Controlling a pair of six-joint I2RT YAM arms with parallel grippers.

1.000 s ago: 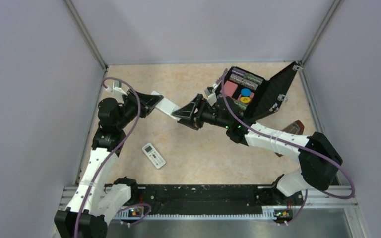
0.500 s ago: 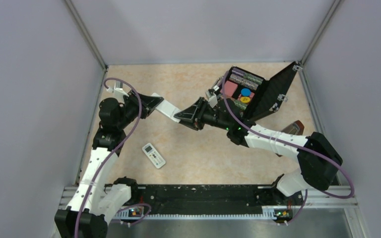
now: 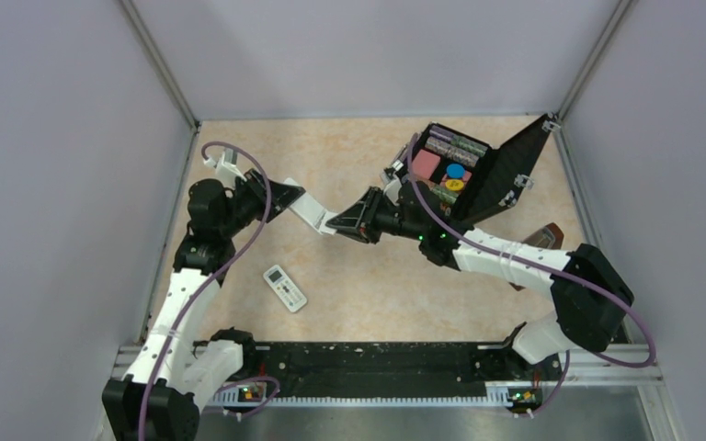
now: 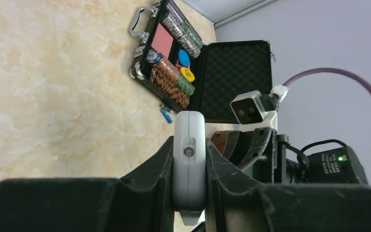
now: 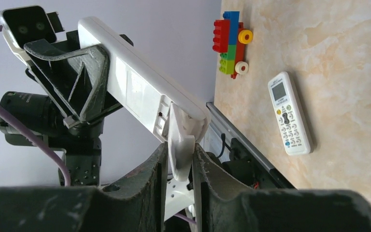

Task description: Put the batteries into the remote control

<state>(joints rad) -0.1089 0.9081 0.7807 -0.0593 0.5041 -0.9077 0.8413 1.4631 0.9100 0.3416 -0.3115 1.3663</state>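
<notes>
My left gripper (image 3: pixel 290 197) (image 4: pixel 189 145) is shut on the slim white remote control (image 3: pixel 313 211) (image 4: pixel 189 126) and holds it in the air, plain back toward the right wrist view (image 5: pixel 135 82). My right gripper (image 3: pixel 335 222) (image 5: pixel 179 151) is shut on a thin white flap, the battery cover (image 5: pixel 180 137), which sticks out from the remote's near end. One tiny blue battery (image 4: pixel 166 116) lies on the table beside the open case. No other battery shows.
An open black case (image 3: pixel 492 175) (image 4: pixel 232 79) of poker chips, with a round blue chip (image 3: pixel 456 171), stands at the back right. A white-faced remote with a display (image 3: pixel 285 288) (image 5: pixel 290 113) lies front left. A toy brick model (image 5: pixel 232 43) lies further off.
The left arm has turned and brought the remote a little down. The stretch of remote showing between the two grippers is shorter. The left grip has held; the right gripper has closed.
</notes>
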